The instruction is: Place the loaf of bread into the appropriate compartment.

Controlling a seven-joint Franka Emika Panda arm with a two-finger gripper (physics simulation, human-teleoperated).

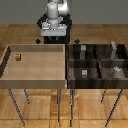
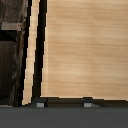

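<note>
Jaws: spread apart and holding nothing, as far as the wrist view shows; two grey fingertips sit at the frame's edge with bare wood between them.
Gripper: hangs from the white arm behind the two bins, above the back wall of the light-wood tray; nothing lies between its fingers.
Light-wood tray: the large open box on the exterior view's left, standing on thin metal legs; its pale floor fills most of the wrist view.
Four-part dark bin: just beside the tray on the exterior view's right, their walls touching or nearly so; in the wrist view a strip of its dark wall shows alongside the tray.
Appropriate compartment: the front section nearest the tray, marked by a small low grey block.
Other sections: hold taller grey shapes; their exact forms are too blurred to tell.
Loaf of bread: tiny orange-brown block lying on the tray floor near its back corner on the exterior view's left, well apart from the gripper and the dark bin.
</note>
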